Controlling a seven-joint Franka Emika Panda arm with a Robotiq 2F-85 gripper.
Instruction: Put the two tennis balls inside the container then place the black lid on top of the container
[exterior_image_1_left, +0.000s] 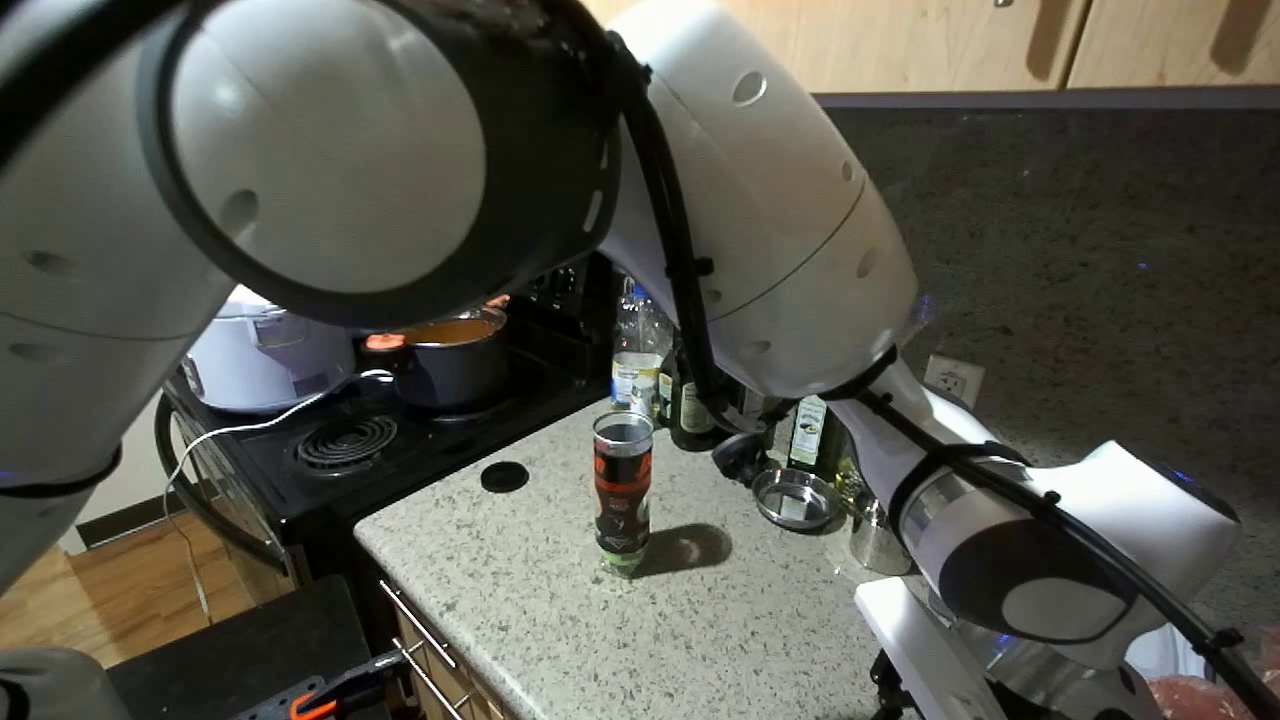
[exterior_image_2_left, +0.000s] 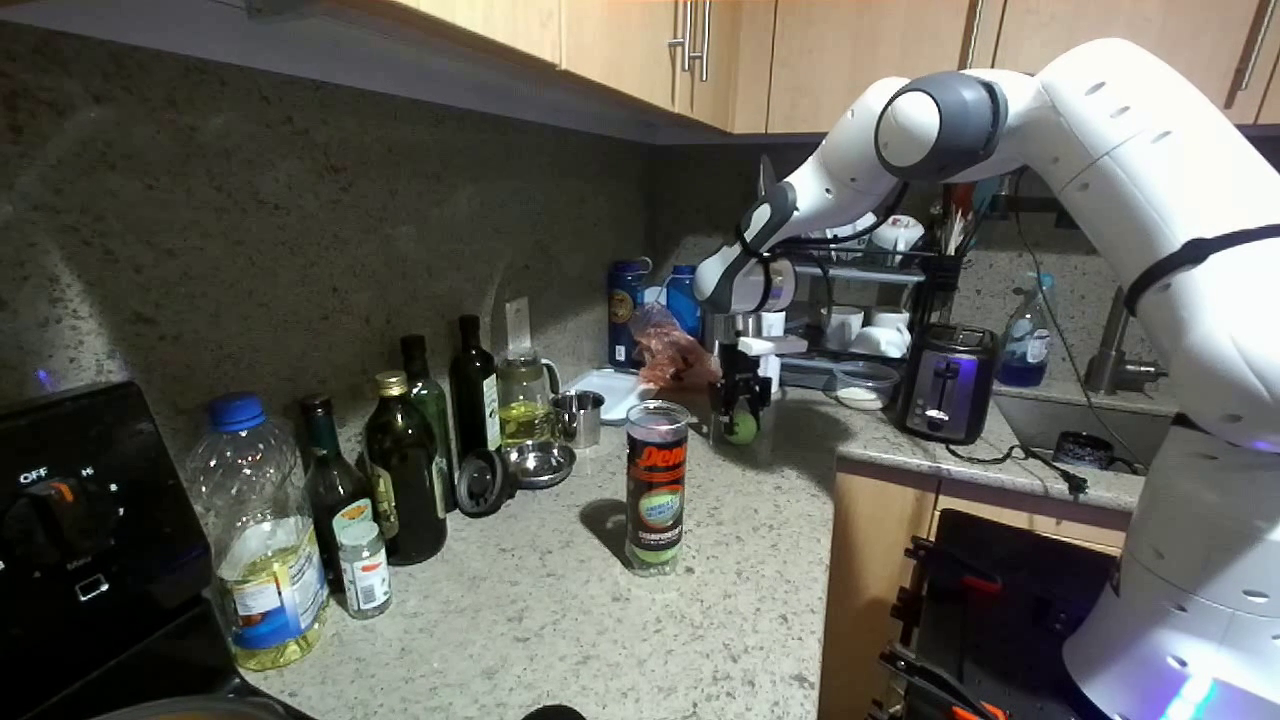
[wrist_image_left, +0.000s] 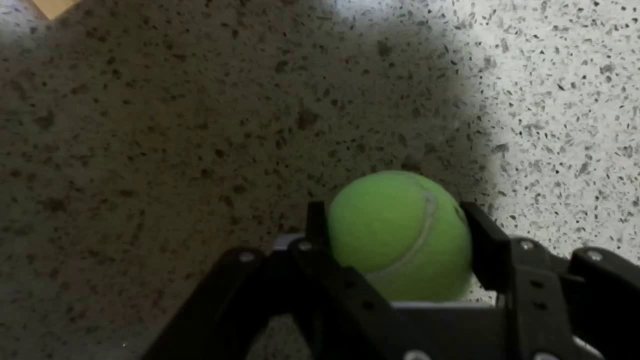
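One tennis ball (wrist_image_left: 400, 250) in the claw (wrist_image_left: 395, 220), pinched from both sides by jaws well short of fully closed. Hard to tell whether lifted or just resting on the table (wrist_image_left: 565, 125) beneath. By all appearances, at the step of securing the second ball: through the clear foot of the Penn tennis-ball tube (exterior_image_2_left: 657, 490), a glimpse of yellow-green, most likely the other tennis ball (exterior_image_2_left: 655, 553).

Next, to judge by the layout: make sure of the grip, rise straight up until higher than the tube's rim, then carry across, keeping clear of the metal cup (exterior_image_2_left: 580, 420), to the tube, upright and open-topped in both exterior views and well apart from the claw. Centre over the mouth before letting go; likely a close fit, with a risk of catching the rim or tipping the tube if off to one side. Leave for last the black lid (exterior_image_1_left: 505, 477), flat on the table beyond the tube, near the stove (exterior_image_1_left: 420, 450): to be picked up by its edge, then laid on top.
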